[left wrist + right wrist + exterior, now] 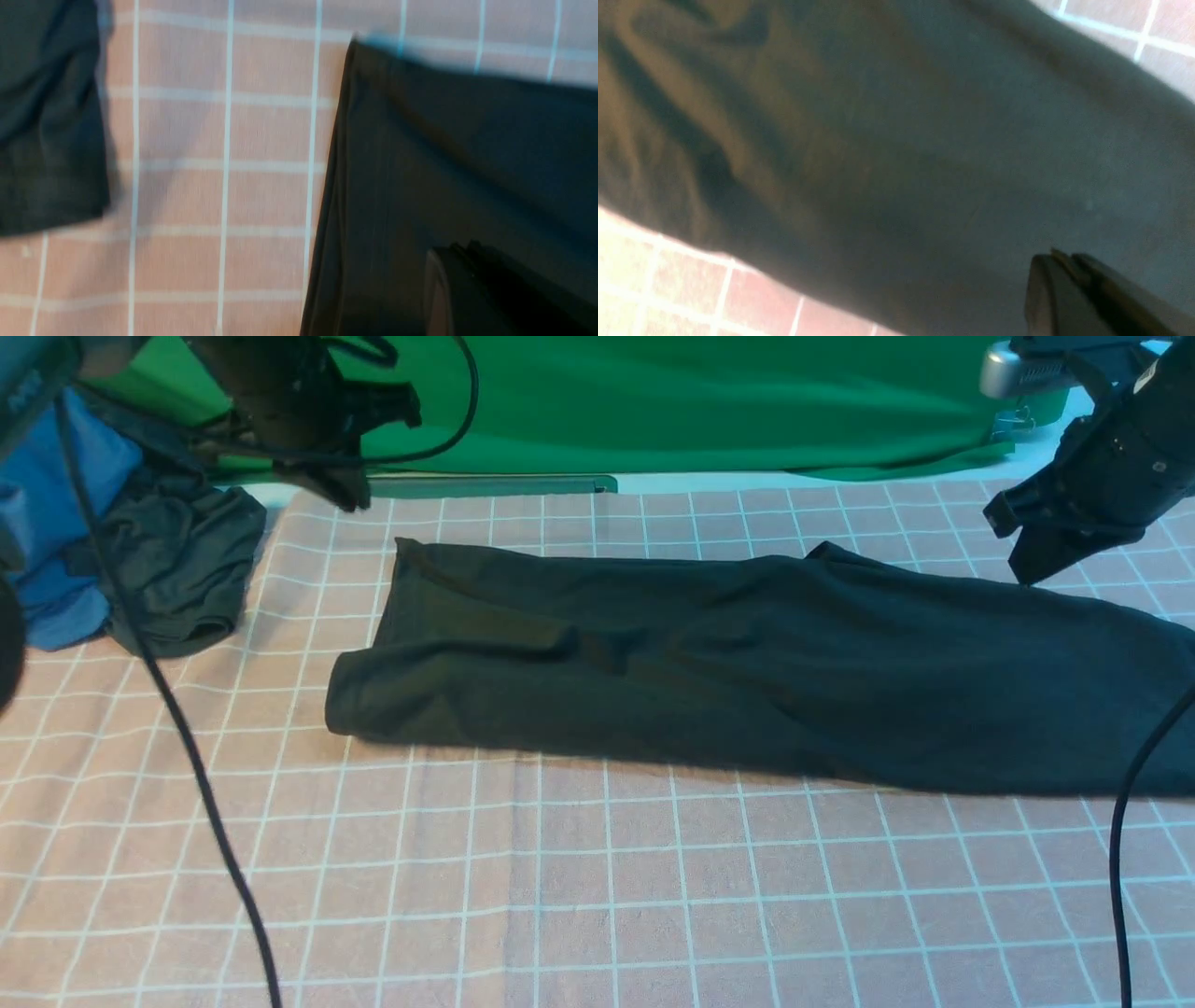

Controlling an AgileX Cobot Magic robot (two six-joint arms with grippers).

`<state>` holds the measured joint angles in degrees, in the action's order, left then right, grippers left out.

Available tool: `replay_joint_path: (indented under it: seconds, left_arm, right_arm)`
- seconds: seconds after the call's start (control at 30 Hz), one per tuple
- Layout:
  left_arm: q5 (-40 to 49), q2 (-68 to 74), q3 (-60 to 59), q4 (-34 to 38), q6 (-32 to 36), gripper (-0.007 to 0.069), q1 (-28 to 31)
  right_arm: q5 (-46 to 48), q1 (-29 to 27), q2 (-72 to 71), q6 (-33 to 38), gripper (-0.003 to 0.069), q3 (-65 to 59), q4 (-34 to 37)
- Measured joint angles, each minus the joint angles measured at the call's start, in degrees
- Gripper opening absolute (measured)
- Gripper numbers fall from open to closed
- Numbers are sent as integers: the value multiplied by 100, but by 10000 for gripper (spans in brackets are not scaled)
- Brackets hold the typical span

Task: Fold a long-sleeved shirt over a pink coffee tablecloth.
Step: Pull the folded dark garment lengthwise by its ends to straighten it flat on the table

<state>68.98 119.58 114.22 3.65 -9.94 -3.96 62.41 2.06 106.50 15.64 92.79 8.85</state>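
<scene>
Hanging at the upper left of the frame, the left gripper (338, 495) sits above the shirt's far left corner, its jaws too dark to read as spread or pressed together. Across the middle, the long-sleeved shirt (747, 663) lies as a long narrow band on the pink coffee tablecloth (597, 896); it looks soft, light and limp, so I judge it best pinched at its end corners. At the upper right, the right gripper (1032, 565) hovers over the far edge, tips pressed together on nothing.

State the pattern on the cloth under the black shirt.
Pink tablecloth with thin white grid; clearest in front view.
</scene>
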Motion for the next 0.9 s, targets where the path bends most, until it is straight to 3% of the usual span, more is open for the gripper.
replay_joint_path:
  seconds: [0.13,0.33,0.57,0.7,0.83,0.9]
  left_arm:
    - [-203,-544,-1030,133,-45,11,0]
    - [-1396,-1198,-2723,345,33,28,0]
    - [-1754,-1083,-2986,334,33,262,0]
    - [-1720,-857,-3000,323,33,477,0]
    - [-1611,-682,-3004,323,41,513,0]
    - [-1417,-608,-3004,363,151,433,0]
  right_arm:
    - [146,0,0,96,71,0,0]
    - [222,0,0,141,71,0,37]
    - [177,0,0,252,71,0,228]
    - [171,0,0,279,71,0,292]
    - [171,0,0,279,71,0,307]
    - [171,0,0,279,71,0,312]
